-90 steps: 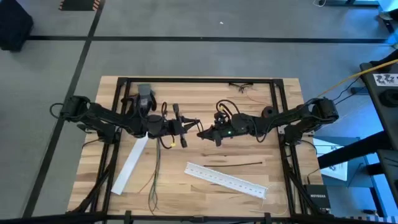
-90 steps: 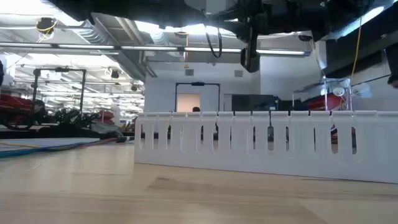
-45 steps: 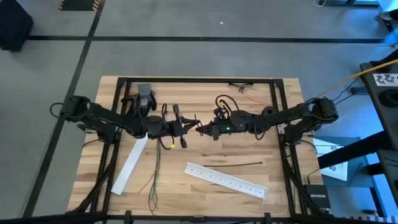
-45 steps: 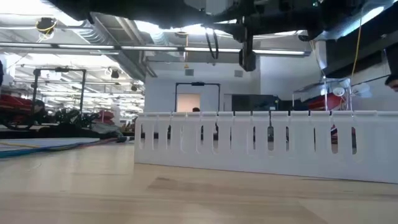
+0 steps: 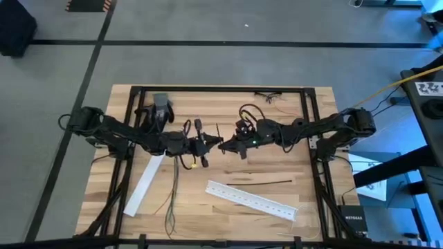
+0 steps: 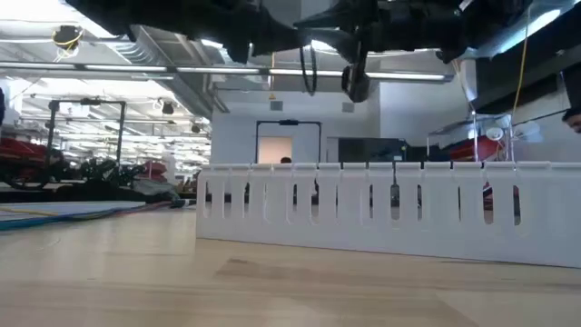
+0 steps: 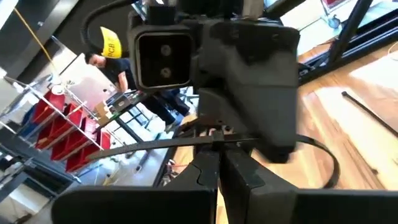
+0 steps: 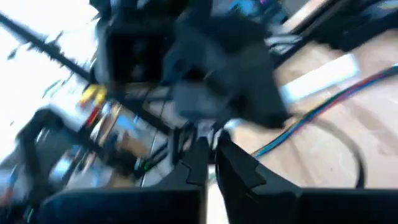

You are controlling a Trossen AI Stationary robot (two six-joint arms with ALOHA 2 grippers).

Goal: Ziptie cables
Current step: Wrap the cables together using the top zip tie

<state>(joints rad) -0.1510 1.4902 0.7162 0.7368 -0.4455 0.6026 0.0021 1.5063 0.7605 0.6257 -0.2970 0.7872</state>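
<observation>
The cables (image 5: 173, 190) lie on the wooden table left of centre, their splayed ends toward the near edge and their upper end rising toward my left gripper. They show as coloured strands (image 8: 323, 106) in the right wrist view. Above the table's middle my left gripper (image 5: 210, 144) and my right gripper (image 5: 221, 146) meet tip to tip, both shut on a thin black zip tie (image 7: 155, 146). The zip tie curves into a loop (image 7: 326, 158) on one side. My left gripper pinches the zip tie's strip (image 7: 214, 142) between its two fingers (image 7: 205, 171), which lie across it. The strip runs out to both sides, clear of the table. My right gripper comes level from the table's right and is shut on the zip tie at nearly the same spot (image 7: 219, 132). Which part it has cannot be told.
A long white perforated strip (image 5: 252, 200) lies near the front right and stands as a wall (image 6: 381, 213) in the low view. A plain white strip (image 5: 145, 183) lies at the left, a straight black strip (image 5: 259, 182) just behind the perforated one. A grey box (image 5: 161, 104) sits at the far left.
Both grippers have kept shut at the table's middle. My right gripper has crept a little toward the table's left, and my left arm has edged a little toward the right. The cables on the table have stayed where they were.
</observation>
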